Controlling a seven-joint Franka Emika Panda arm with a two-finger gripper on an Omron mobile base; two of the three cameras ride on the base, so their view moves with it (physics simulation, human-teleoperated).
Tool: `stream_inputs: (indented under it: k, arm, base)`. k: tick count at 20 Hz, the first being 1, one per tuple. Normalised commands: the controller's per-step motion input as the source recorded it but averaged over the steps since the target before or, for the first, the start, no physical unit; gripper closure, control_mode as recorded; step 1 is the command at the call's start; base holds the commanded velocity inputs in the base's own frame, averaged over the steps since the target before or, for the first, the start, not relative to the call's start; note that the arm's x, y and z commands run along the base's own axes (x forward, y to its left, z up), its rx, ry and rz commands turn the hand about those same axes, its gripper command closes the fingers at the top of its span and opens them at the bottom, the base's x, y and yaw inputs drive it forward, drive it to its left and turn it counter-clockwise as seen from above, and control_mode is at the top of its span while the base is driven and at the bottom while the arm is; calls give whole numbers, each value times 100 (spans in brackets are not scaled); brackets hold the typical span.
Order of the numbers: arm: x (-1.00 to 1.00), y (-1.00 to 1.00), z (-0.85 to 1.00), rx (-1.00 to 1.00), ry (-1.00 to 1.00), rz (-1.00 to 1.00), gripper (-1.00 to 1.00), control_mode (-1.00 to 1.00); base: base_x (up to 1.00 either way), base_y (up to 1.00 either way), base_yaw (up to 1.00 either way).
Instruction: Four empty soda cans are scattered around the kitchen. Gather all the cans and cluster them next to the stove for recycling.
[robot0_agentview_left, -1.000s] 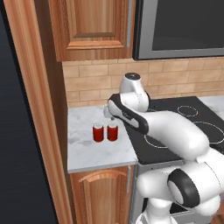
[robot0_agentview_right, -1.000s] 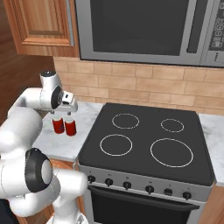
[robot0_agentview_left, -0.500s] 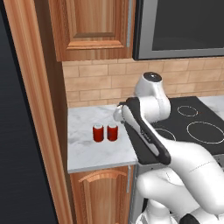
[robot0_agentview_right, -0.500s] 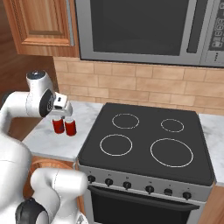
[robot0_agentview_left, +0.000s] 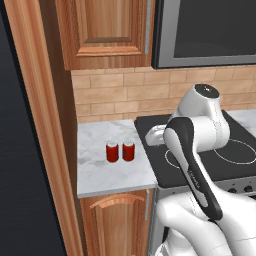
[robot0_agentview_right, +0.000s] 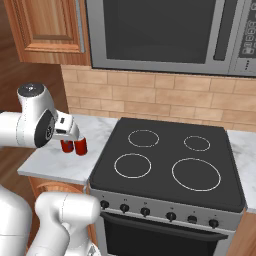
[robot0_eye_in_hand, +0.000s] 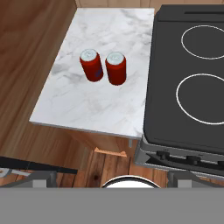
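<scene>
Steel microwave (robot0_agentview_right: 165, 35) over brick backsplash (robot0_agentview_right: 150, 100); marble counter (robot0_eye_in_hand: 87, 105), wood cabinets (robot0_agentview_left: 107, 30), seemingly closed.

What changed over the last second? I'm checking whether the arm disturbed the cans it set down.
The arm has swung up and back toward the stove, lifting the gripper away from the two soda cans; its jaws stay open and hold nothing. The cans stand upright side by side on the marble counter left of the stove, unmoved.
</scene>
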Motion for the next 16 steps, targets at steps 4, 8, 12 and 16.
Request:
stream_inputs:
  k: [4,8,12,16]
  arm:
    - [-77,-14,24,1,-6,0,-100,-100]
    - [-67,-10,20,2,-1,0,-100,-100]
    - [-55,-3,23,1,0,0,-100,-100]
    - [-52,-5,20,1,0,0,-100,-100]
  base:
    - [0,0,0]
    - [0,0,0]
    - [0,0,0]
    - [0,0,0]
